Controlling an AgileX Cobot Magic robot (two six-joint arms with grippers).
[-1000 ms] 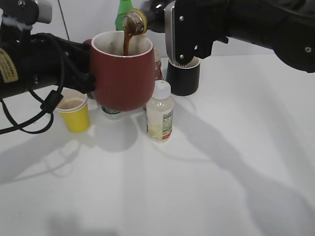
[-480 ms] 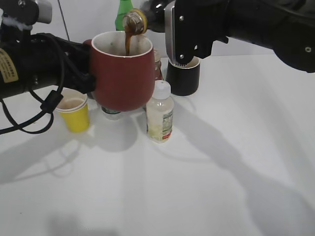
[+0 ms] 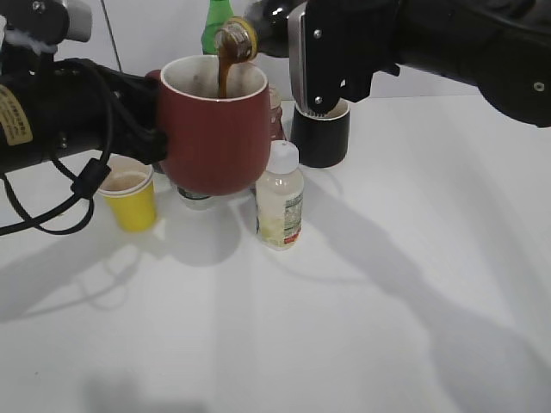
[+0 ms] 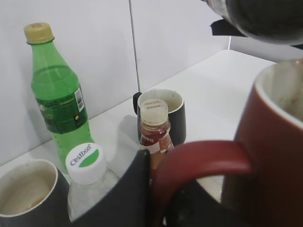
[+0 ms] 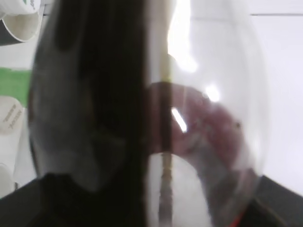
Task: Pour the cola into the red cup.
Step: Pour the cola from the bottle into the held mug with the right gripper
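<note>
My right claw (image 3: 297, 39) grips the tilted clear plastic cola bottle (image 3: 245, 34), its brown stream falling unbroken as before into the wide red ceramic mug (image 3: 213, 129), held aloft by my left claw (image 3: 151, 142) at its handle; pouring continues.

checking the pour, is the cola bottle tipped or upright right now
Tipped: the cola bottle's mouth is over the red cup, with a brown stream falling in.

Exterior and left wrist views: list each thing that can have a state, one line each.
cola bottle: tipped, uncapped, pouring a brown stream
red cup: held off the table, upright, receiving the stream
yellow paper cup: upright, open
green bottle: upright, capped
white-capped bottle: upright, capped
black mug: upright
</note>
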